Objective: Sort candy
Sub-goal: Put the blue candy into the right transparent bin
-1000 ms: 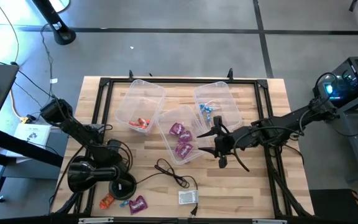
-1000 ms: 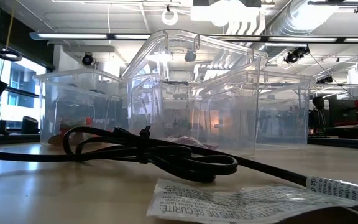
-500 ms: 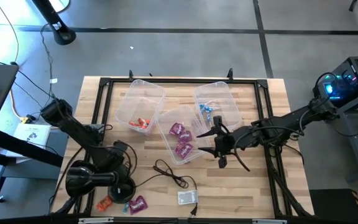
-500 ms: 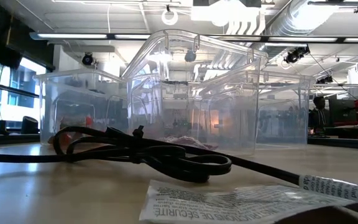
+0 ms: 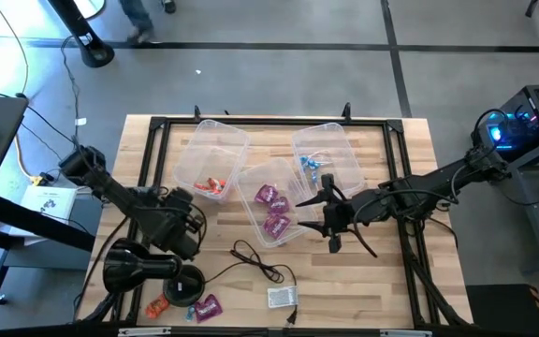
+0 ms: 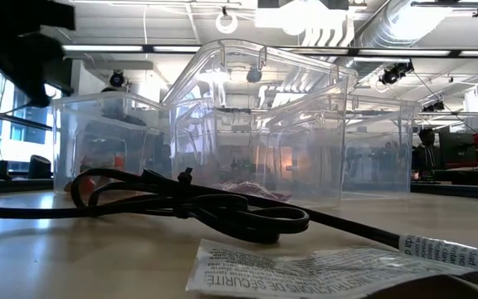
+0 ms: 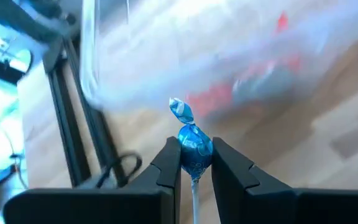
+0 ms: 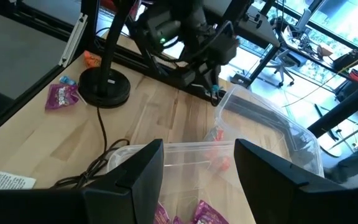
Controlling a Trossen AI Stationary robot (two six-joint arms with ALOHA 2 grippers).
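Note:
My left gripper (image 5: 193, 221) is raised over the table's left half, near the left clear bin (image 5: 211, 154) that holds orange-red candy, and is shut on a light blue candy (image 7: 194, 149). The middle bin (image 5: 271, 201) holds purple candy and the right bin (image 5: 326, 159) holds blue ones. An orange candy (image 5: 160, 305), a purple one (image 5: 207, 306) and a blue one (image 8: 67, 79) lie on the wood at the near left. My right gripper (image 5: 330, 223) hangs open over the table just right of the middle bin. My left gripper pinches the round body of the blue candy (image 7: 195, 155) between its two fingers. One twisted wrapper end (image 7: 181, 111) sticks out beyond the fingertips. The candy is lifted clear of the table.
A black cable (image 5: 255, 260) runs to a small white label (image 5: 284, 297) near the front edge. One round black base stands at the near left beside the loose candy. A black frame (image 5: 157, 126) runs around the tabletop.
My left gripper has risen from the near-left corner and gone toward the far edge and the bins, tipping up from pointing steeply down, with the blue candy between its fingers. The black cable has shifted slightly on the table.

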